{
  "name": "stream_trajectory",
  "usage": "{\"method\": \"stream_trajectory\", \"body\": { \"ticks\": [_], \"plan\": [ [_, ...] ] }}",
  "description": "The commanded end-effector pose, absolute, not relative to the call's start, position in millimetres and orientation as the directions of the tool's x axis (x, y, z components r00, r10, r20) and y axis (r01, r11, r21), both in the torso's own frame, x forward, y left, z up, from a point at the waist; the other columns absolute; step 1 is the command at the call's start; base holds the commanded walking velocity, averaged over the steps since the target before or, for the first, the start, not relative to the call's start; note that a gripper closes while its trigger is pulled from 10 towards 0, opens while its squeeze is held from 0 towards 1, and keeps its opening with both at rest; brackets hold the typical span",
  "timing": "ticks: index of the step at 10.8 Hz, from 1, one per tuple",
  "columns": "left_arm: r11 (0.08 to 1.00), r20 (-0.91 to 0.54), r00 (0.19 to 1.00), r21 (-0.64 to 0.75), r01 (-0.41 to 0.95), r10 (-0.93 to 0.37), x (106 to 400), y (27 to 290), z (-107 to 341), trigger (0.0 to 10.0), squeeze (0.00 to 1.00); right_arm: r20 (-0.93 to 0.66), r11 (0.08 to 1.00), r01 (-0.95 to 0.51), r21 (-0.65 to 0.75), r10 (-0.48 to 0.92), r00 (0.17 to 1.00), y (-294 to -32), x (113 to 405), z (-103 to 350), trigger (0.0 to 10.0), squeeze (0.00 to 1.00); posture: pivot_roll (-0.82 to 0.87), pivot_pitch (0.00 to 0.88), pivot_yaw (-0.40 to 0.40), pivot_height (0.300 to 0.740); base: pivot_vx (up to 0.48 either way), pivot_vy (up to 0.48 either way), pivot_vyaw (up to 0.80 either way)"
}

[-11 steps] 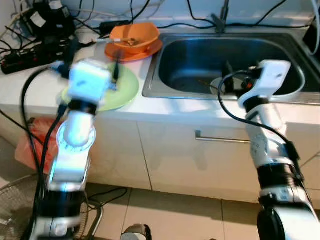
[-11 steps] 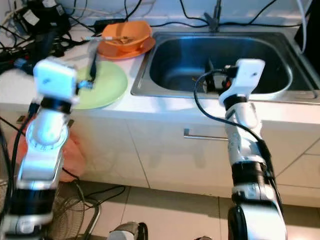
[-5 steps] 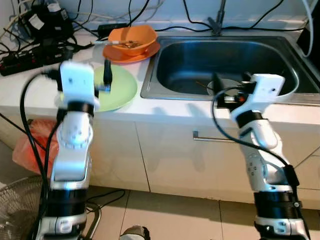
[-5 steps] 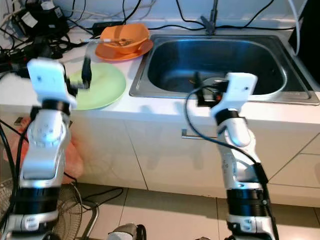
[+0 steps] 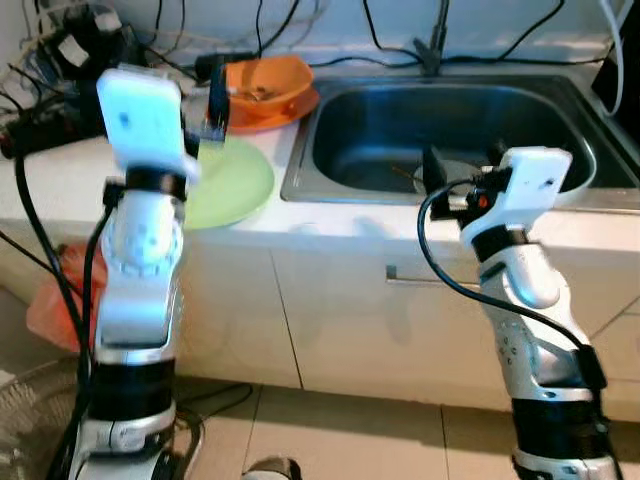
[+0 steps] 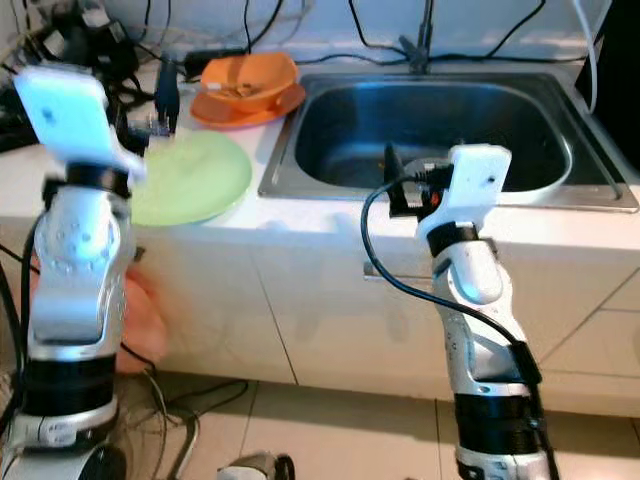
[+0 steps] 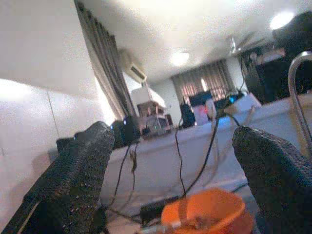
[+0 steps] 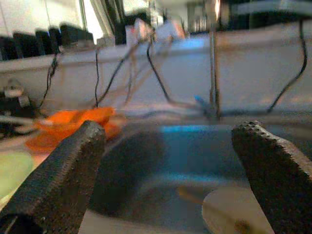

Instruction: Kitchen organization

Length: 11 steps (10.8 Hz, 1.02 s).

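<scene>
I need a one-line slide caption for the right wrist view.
Open right claw facing the steel sink, a white plate inside, orange bowl beyond.

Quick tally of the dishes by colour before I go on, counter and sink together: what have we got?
Orange: 2, a bowl sitting on a plate
Green: 1, a plate on the counter
White: 1, a dish in the sink
Total: 4
</scene>
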<state>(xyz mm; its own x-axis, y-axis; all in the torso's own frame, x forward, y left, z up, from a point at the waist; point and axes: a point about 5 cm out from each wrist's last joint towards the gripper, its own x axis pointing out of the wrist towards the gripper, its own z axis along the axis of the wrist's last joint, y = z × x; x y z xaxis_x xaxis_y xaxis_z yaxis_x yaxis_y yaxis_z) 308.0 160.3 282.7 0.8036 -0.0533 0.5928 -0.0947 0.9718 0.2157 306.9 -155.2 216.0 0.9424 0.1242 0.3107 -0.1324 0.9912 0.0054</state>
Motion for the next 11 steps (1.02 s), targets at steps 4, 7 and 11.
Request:
{"method": "stream_trajectory", "body": {
  "ticks": [4, 7, 11],
  "plan": [
    [0.976, 0.550, 0.834, 0.203, -0.084, -0.043, 310.3, 160.3, 273.6, 10.0, 0.00, 0.304, 0.992, -0.130, -0.009, 0.126, 0.944, -151.6, 305.1, 219.9, 10.0, 0.00, 0.11, 0.017, 0.091, 0.740, 0.254, 0.408, 0.00],
    [0.974, 0.534, 0.844, 0.213, -0.074, -0.052, 311.2, 157.8, 267.5, 10.0, 0.00, 0.296, 0.992, -0.129, -0.011, 0.126, 0.947, -150.0, 305.9, 219.7, 10.0, 0.00, 0.12, 0.024, 0.085, 0.740, 0.081, 0.139, 0.00],
    [0.976, 0.512, 0.855, 0.216, -0.035, -0.083, 313.5, 152.4, 264.4, 10.0, 0.00, 0.287, 0.992, -0.121, -0.019, 0.121, 0.950, -149.0, 306.2, 217.1, 10.0, 0.00, 0.11, 0.027, 0.091, 0.740, 0.000, 0.000, 0.00]
  ]
}}
